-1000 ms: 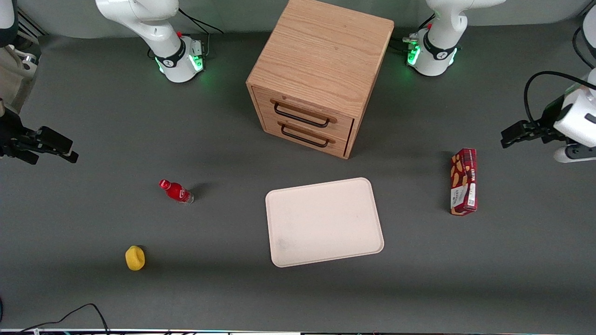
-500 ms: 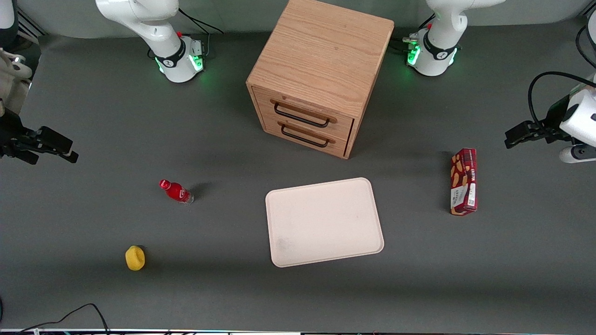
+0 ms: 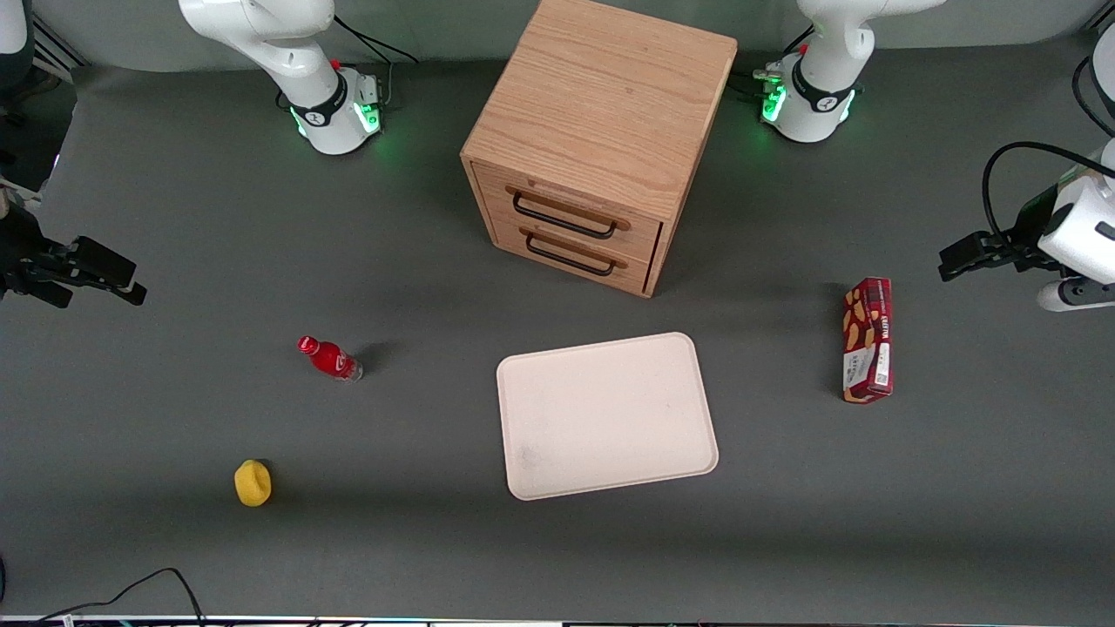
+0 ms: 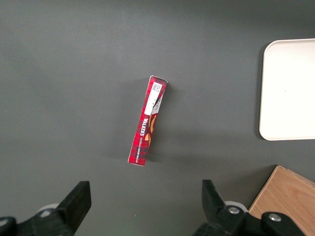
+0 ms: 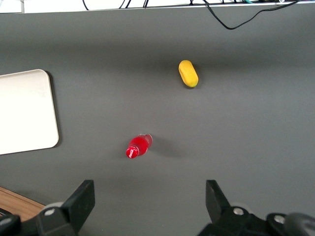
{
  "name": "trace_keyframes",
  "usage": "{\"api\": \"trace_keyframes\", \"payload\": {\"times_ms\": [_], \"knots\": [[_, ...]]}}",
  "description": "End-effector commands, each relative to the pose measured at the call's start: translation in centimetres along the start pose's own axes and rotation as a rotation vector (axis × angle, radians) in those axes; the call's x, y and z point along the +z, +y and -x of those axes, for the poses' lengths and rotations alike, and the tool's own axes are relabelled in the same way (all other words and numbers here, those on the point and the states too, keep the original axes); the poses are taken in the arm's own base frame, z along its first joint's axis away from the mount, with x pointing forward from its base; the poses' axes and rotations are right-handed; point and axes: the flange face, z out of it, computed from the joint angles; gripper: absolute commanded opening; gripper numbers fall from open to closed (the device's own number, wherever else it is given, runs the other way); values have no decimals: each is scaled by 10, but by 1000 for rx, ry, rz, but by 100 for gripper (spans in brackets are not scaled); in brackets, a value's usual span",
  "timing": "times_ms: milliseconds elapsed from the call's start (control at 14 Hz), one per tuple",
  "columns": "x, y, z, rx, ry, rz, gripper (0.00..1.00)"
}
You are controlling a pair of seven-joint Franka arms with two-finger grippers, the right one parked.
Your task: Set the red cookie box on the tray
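The red cookie box lies flat on the grey table toward the working arm's end, apart from the tray. It is long and narrow, dark red with cookie pictures and a white label end. The cream tray sits near the table's middle, in front of the drawer cabinet, with nothing on it. My left gripper hovers high above the table, farther from the front camera than the box and nearer the table's end. In the left wrist view the gripper is open and holds nothing, with the box and the tray's edge below.
A wooden two-drawer cabinet stands farther from the front camera than the tray. A small red bottle and a yellow object lie toward the parked arm's end. A black cable trails near the table's front edge.
My left gripper drifted slightly outward, then back toward the box, staying open. The box and tray have not moved.
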Motion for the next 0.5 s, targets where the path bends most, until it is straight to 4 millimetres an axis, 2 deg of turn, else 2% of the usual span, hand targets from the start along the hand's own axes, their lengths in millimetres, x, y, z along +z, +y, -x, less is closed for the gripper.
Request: {"api": "trace_keyframes", "payload": {"times_ms": [0,214,286,429], "knots": [[5,0,-4,8,-10,3,100],[41,-6,-14,22,-27,13,100],[60,-7,-21,41,-41,13,100],[118,-13,-48,63,-64,14,100]]}}
